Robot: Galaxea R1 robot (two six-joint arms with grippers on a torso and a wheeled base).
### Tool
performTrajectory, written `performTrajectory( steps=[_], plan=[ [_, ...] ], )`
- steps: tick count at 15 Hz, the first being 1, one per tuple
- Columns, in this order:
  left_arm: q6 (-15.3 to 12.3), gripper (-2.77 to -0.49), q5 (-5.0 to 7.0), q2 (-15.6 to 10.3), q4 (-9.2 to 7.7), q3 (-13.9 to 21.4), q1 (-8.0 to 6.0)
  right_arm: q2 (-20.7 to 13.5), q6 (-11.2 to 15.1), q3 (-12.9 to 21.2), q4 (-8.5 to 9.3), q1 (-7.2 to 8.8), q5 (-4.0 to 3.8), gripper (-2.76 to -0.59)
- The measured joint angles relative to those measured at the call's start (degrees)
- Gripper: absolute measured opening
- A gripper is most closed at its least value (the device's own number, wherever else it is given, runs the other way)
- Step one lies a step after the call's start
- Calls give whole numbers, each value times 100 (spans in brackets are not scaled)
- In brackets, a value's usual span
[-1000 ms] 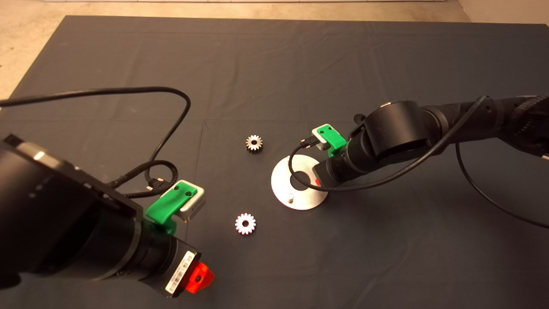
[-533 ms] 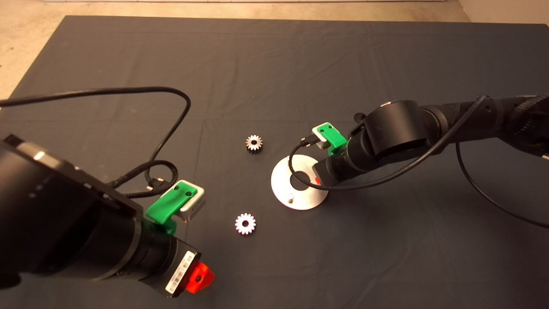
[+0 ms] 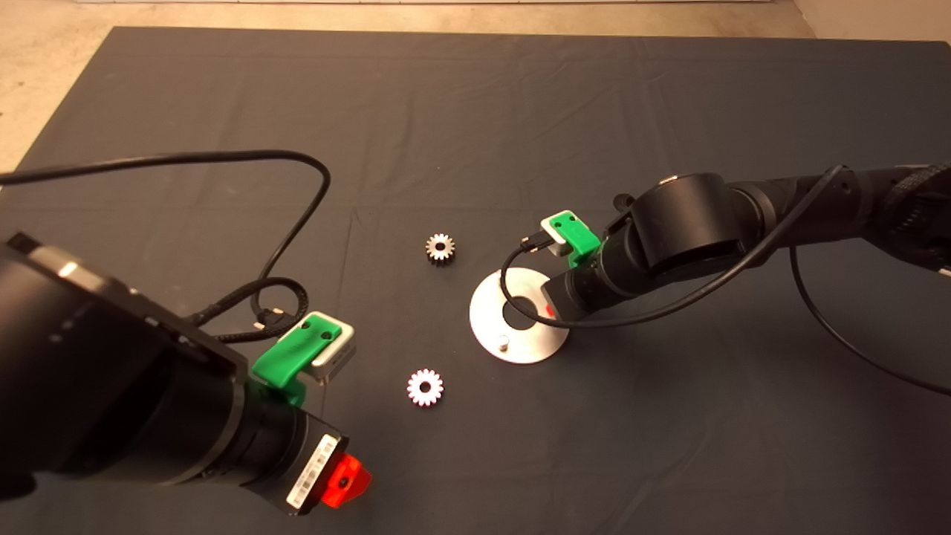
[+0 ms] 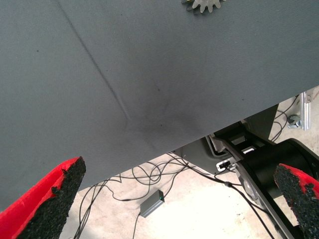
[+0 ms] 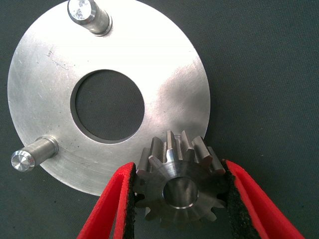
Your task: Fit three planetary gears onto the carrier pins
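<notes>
The flat silver disc (image 3: 490,316) lies mid-mat, and it also shows in the right wrist view (image 5: 164,64). My right gripper (image 3: 550,312) hangs over the disc's right rim. In its wrist view it (image 5: 180,199) is shut on one planetary gear (image 5: 180,189), held at the disc's edge. Two carrier pins (image 5: 92,19) (image 5: 30,155) stand bare; the third is hidden. One pin (image 3: 504,342) shows from above. Two more gears lie flat on the mat (image 3: 440,247) (image 3: 425,387). My left gripper (image 3: 348,481) waits open at the lower left, and is empty in its wrist view (image 4: 174,199).
A black cable (image 3: 297,215) loops across the mat's left half from the left arm. Another cable (image 3: 513,297) arcs over the disc from the right wrist. The left wrist view looks past the mat edge (image 4: 199,142) at floor cables and a stand.
The right gripper with its gear has shifted very slightly over the disc's right rim. The left arm and the two loose gears have not moved.
</notes>
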Motion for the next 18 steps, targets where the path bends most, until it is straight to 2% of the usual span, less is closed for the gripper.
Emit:
performTrajectory(
  steps=[18],
  plan=[
    [2, -50, 0, 0, 0, 0, 0, 2, -2, -52, -44, 0, 0, -234]
  ],
)
